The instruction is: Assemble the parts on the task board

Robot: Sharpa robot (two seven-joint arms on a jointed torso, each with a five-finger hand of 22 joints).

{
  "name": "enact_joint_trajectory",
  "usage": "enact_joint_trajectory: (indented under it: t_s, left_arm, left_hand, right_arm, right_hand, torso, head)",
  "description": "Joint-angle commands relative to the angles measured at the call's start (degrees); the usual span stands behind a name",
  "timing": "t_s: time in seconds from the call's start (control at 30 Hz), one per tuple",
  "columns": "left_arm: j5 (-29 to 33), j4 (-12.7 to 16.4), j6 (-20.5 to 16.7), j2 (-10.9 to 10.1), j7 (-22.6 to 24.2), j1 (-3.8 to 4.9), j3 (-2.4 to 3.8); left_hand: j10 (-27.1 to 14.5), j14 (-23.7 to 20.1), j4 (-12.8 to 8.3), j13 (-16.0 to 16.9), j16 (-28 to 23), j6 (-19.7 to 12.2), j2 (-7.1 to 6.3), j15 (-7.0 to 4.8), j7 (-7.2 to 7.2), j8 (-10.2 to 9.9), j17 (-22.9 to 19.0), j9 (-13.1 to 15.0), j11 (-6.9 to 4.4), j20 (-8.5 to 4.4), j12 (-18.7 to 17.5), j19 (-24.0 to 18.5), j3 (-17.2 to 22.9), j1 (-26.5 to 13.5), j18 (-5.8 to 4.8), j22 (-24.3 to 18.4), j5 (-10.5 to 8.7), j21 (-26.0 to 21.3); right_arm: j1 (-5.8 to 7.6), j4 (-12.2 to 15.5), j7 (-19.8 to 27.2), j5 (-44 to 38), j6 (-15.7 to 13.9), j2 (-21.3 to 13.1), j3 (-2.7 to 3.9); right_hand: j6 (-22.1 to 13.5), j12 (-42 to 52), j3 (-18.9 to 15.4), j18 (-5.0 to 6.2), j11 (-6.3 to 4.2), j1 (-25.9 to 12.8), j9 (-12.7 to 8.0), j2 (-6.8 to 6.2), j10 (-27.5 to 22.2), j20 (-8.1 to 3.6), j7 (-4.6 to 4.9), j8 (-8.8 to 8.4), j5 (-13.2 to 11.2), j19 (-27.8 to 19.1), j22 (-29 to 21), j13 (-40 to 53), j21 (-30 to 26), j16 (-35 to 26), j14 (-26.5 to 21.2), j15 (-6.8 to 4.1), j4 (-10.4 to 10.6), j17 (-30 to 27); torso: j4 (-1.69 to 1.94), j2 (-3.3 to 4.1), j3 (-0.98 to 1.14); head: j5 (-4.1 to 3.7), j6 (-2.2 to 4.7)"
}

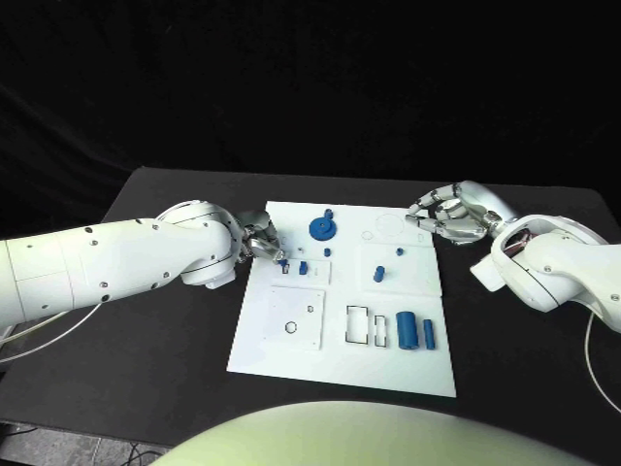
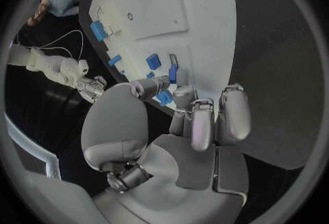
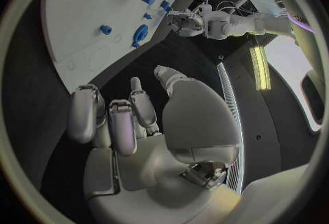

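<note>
Black table under everything, and on it you see the white task board. Near you, two blue cylinders lie side by side on the board. Farther up, your left hand pinches a small blue part at the board's left edge. A blue gear sits near the far edge. Your right hand hovers there, fingers curled, holding nothing.
</note>
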Motion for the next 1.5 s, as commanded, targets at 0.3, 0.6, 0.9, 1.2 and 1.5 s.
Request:
enact_joint_trajectory:
  t_s: [0.3, 0.6, 0.9, 1.2, 1.5]
  left_arm:
    - [-1.8, 0.1, 2.8, 0.4, -0.7, -0.11, 0.01]
    - [-2.5, 0.2, 4.7, 0.5, -0.9, -0.15, 0.00]
    - [-2.9, 0.3, 6.3, 0.6, -1.1, -0.17, -0.01]
    - [-2.7, 0.2, 6.0, 0.4, -1.2, -0.18, -0.01]
    - [-1.6, 0.1, 4.7, 0.2, -1.1, -0.18, -0.02]
  left_hand:
    - [2.0, 5.9, -5.6, 0.4, 0.2, 0.8, 1.48, -0.41, -0.60, 0.4, 15.1, 0.1, -1.52, 0.03, 0.4, 0.4, 5.2, 1.8, -0.81, 0.1, 0.25, 0.3]
    - [2.0, 5.9, -5.5, 0.4, 0.2, 0.9, 1.74, -0.41, -0.62, 0.4, 15.1, 0.0, -1.53, 0.04, 0.5, 0.4, 5.2, 1.9, -0.80, 0.0, 0.23, 0.3]
    - [2.0, 5.9, -5.5, 0.3, 0.2, 0.9, 1.81, -0.41, -0.62, 0.4, 15.1, 0.0, -1.54, 0.04, 0.4, 0.3, 5.2, 1.9, -0.79, 0.0, 0.23, 0.3]
    - [2.0, 5.9, -5.6, 0.4, 0.2, 0.9, 1.87, -0.41, -0.64, 0.3, 15.1, -0.1, -1.55, 0.04, 0.5, 0.4, 5.3, 2.0, -0.81, 0.1, 0.26, 0.3]
    - [2.4, 5.9, -6.2, 1.3, 0.2, 1.3, 1.76, -0.46, -0.68, 0.5, 15.1, -0.3, -1.62, 0.01, 1.2, 0.7, 5.6, 2.2, -0.89, 0.4, 1.84, 0.5]
  right_arm:
    - [-0.10, 0.0, 0.4, -0.2, 0.4, 0.1, 0.00]
    - [-0.24, 0.0, 0.4, -0.2, 0.4, 0.1, 0.00]
    - [-0.33, -0.1, 0.4, -0.2, 0.4, 0.1, 0.00]
    - [-0.38, -0.1, 0.4, -0.2, 0.4, 0.1, 0.00]
    - [-0.41, -0.1, 0.5, -0.1, 0.4, 0.1, 0.00]
  right_hand:
    - [-0.4, 0.2, 0.0, 0.55, -0.29, -0.1, -0.1, -0.06, 0.0, -0.16, -0.05, 0.33, 0.3, 0.0, 1.2, -0.1, -0.4, -0.2, 3.7, -0.25, 0.2, 5.1]
    - [-0.4, 0.2, 0.0, 0.55, -0.29, -0.1, -0.1, -0.06, 0.0, -0.16, -0.05, 0.33, 0.3, 0.0, 1.2, -0.1, -0.4, -0.2, 3.7, -0.25, 0.2, 5.1]
    - [-0.4, 0.2, 0.0, 0.55, -0.29, -0.1, -0.1, -0.06, 0.0, -0.16, -0.05, 0.33, 0.3, 0.0, 1.2, -0.1, -0.4, -0.2, 3.7, -0.25, 0.2, 5.1]
    - [-0.4, 0.2, 0.0, 0.58, -0.30, -0.2, -0.1, -0.07, 0.0, -0.16, -0.06, 0.41, 0.4, -0.1, 1.1, 0.0, -0.5, -0.3, 3.7, -0.25, 0.4, 5.1]
    - [-0.4, 0.2, -0.1, 0.56, -0.30, -0.2, -0.1, -0.07, 0.0, -0.16, -0.06, 0.44, 0.4, 0.0, 1.1, 0.0, -0.4, -0.3, 3.7, -0.25, 0.5, 5.1]
  torso:
    - [-0.01, 0.01, 0.06]
    - [-0.02, -0.04, 0.05]
    - [0.01, -0.03, 0.05]
    - [-0.01, -0.02, 0.02]
    - [0.02, -0.03, 0.02]
  head:
    - [0.05, -0.26]
    - [-0.05, -0.40]
    - [-0.05, -0.40]
    - [-0.09, -0.40]
    - [-0.05, -0.40]
